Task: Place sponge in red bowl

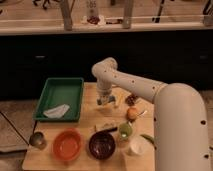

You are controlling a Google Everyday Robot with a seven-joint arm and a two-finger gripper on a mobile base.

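My gripper (106,101) hangs down from the white arm over the back middle of the wooden table (85,122), just right of the green tray. A small blue-grey patch right at its lower end looks like the sponge (102,102); I cannot tell whether it is held or lies on the table. The red bowl (67,145) stands at the front left of the table, well in front and to the left of the gripper, and looks empty.
A green tray (60,95) with a white cloth (56,111) sits at the left. A dark maroon bowl (102,145) stands right of the red bowl. A tan block (106,126), green cup (125,131), white cup (135,147), orange (132,113) and metal cup (37,139) stand around.
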